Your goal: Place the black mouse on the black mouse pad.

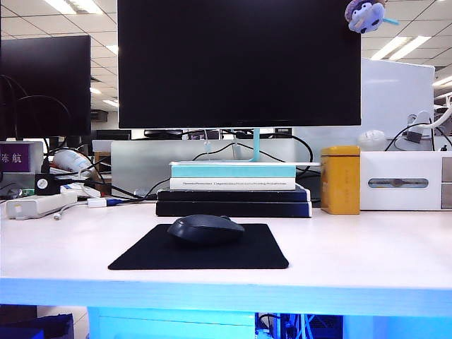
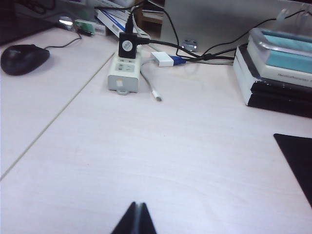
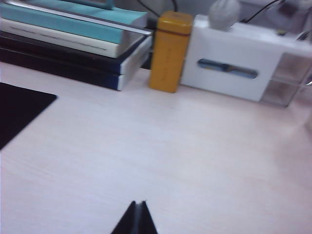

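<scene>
Resting on the pad [image 1: 205, 254], the light, rigid, slick-domed mouse [image 1: 205, 229] suits a side pinch; left claw [image 2: 136, 214] and right claw [image 3: 136, 212] hang closed, empty, over bare worktop [image 1: 367, 247]

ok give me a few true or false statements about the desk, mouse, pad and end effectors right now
1. The black mouse lies on the black mouse pad. True.
2. The left end effector holds the mouse. False: it is shut on nothing, above bare table.
3. The yellow tin stands between the book stack and the white box. True.
4. The right end effector is open wide. False: its fingers are closed together.
5. The mouse sits at the pad's near edge. False: it sits toward the far edge.
</scene>
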You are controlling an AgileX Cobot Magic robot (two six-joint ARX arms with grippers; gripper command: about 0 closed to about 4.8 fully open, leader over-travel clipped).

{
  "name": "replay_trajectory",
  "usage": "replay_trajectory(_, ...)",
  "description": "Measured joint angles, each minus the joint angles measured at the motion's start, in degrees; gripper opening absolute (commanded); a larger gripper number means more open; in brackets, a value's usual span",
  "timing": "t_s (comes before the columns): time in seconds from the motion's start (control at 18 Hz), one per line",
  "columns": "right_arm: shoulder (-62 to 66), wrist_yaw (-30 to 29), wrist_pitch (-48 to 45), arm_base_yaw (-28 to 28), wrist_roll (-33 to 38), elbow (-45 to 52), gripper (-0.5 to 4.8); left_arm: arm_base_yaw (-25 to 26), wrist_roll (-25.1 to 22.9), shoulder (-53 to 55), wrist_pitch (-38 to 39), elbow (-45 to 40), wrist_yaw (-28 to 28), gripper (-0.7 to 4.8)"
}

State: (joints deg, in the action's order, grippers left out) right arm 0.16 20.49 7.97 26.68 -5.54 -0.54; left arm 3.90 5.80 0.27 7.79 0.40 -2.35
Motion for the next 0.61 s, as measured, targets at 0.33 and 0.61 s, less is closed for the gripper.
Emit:
replay_trajectory(0.33,0.0,1.4,0.0,0.0,-0.5,0.0,-0.06,0.0,-0.5,0.0,0.1,0.0,0.0,-0.05)
replay_trajectory(0.61,0.0,1.4,0.0,-0.1,-1.7,0.0,-0.06,0.0,-1.1,0.0,0.6,0.0,0.0,-0.05)
